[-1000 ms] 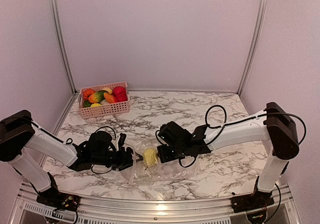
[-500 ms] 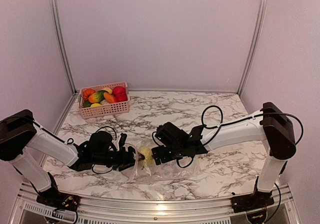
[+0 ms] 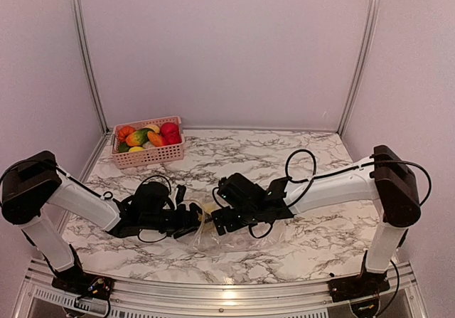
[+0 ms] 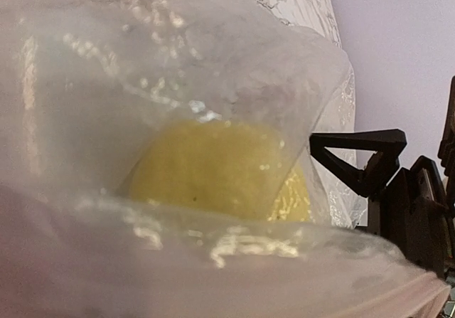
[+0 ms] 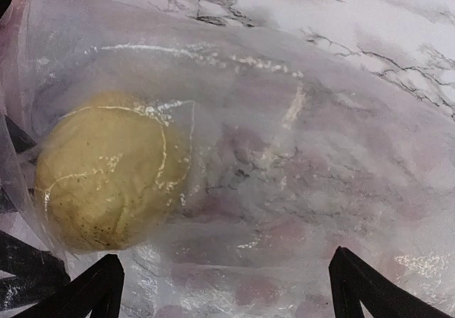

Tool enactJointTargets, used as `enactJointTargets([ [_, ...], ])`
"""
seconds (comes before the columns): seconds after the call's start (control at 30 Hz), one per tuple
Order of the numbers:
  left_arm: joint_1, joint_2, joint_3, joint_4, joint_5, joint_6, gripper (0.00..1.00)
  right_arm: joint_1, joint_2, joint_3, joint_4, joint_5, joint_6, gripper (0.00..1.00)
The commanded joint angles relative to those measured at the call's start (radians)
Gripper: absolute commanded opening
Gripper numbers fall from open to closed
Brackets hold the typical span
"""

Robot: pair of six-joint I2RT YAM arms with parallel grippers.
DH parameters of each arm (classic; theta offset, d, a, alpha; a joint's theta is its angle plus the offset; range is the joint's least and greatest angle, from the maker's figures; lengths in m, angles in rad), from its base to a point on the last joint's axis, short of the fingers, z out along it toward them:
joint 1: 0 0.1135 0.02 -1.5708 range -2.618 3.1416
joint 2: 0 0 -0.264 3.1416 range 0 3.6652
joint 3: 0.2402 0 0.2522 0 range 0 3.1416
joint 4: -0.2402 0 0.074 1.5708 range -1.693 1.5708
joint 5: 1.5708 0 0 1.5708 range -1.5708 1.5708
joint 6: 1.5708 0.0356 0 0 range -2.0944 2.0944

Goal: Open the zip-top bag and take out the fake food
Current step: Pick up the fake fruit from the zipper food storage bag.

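The clear zip-top bag lies crumpled on the marble table near the front, between my two grippers. Inside it is one piece of fake food, a round yellow fruit, seen through the plastic. My right gripper hovers over the bag, its black fingertips far apart and holding nothing. My left gripper is at the bag's left end with its fingers spread. In its wrist view the bag covers its fingers and the yellow fruit sits just ahead. A right finger shows beyond it.
A pink slatted basket at the back left holds several toy fruits in red, orange, green and yellow. Both arms reach inward low over the table's front half. Metal frame posts and pale walls close in the table.
Both grippers have opened wider. The left one has slid right against the bag and the right one left, so the yellow fruit is now mostly covered in the top view.
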Motion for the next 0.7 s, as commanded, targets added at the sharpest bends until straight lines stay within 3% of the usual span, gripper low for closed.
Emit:
enactJointTargets([
  [0.0,-0.007,0.027,0.038,-0.060,-0.042,0.022,0.84,0.008,-0.025,0.055,-0.055,0.054,0.015,0.94],
  [0.17,-0.006,0.022,0.041,-0.072,-0.044,0.028,0.82,-0.026,-0.111,0.042,-0.055,0.062,0.050,0.69],
  [0.33,-0.007,0.020,0.034,-0.067,-0.038,0.029,0.81,-0.052,-0.090,0.107,-0.051,0.019,0.023,0.53],
  [0.47,-0.007,0.012,0.029,-0.066,-0.042,0.029,0.81,-0.064,-0.037,0.161,-0.025,-0.041,0.010,0.43],
  [0.67,-0.005,0.008,0.023,-0.057,-0.039,0.028,0.81,-0.095,0.026,0.203,0.021,-0.096,0.009,0.36],
])
